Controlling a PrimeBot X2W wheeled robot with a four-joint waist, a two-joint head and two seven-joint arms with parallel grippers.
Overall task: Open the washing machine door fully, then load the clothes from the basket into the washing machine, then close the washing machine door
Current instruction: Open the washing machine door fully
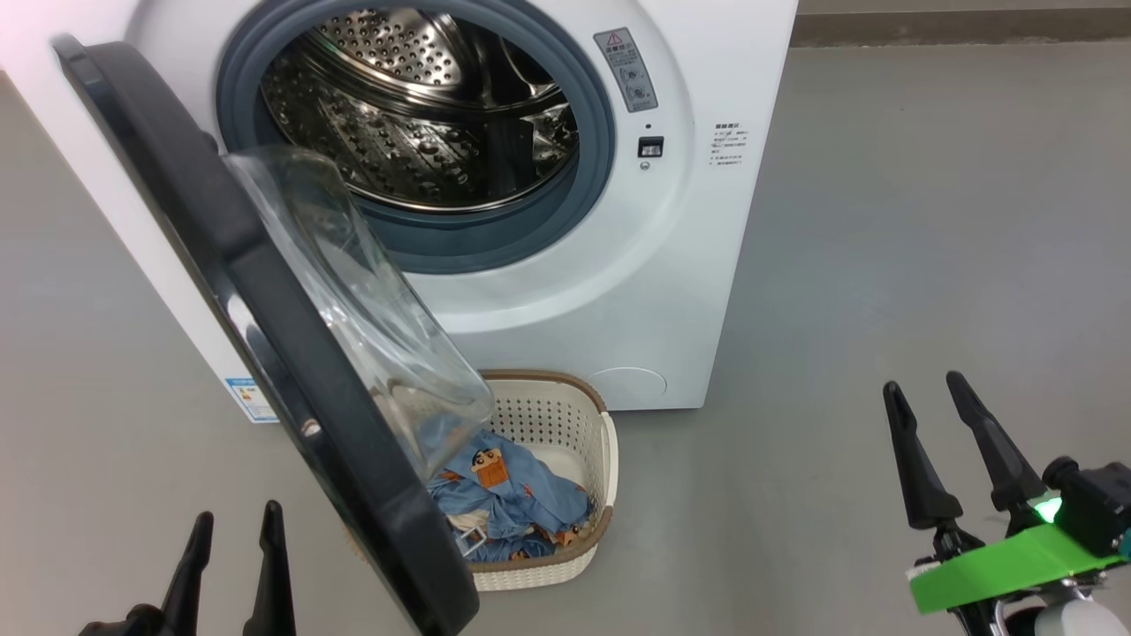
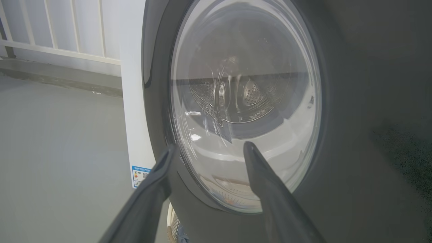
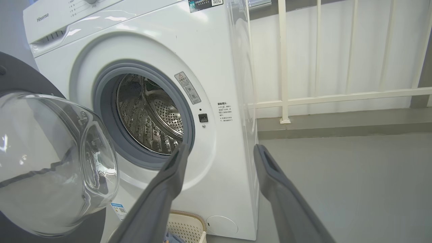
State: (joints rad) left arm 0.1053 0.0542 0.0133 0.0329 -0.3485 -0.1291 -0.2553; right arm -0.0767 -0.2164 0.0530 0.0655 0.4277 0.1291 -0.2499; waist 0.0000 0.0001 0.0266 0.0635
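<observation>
Two pairs of jaws: we see both of them spread, with nothing between the fingers.
Left jaws: in the head view they stand at the lower left and point up, near the outer side of the washing machine door [image 1: 265,336]. In the left wrist view they point at the glass centre of the door [image 2: 354,135]. We cannot tell if a finger touches it.
Right jaws: they are at the lower right of the head view, over the grey floor [image 1: 884,265], well apart from the basket [image 1: 610,459]. A green part [image 1: 998,565] sits on this arm behind the fingers.
Washing machine door: it is swung out on its left side, and the clear glass bowl [image 3: 50,162] faces the opening.
Washing machine [image 1: 574,291]: the grey gasket [image 1: 495,238] and the steel drum [image 1: 424,115] are in plain view. A blue label sticker [image 1: 250,399] is low on its side.
Basket: it stands on the floor just before the machine front, below the opening. In the head view the lower part of the door covers its left side.
Clothes [image 1: 512,495]: light blue fabric with small figures lies in the basket. We see a part of it through the door glass.
Behind: a white railing [image 3: 283,67] stands beside the machine.
</observation>
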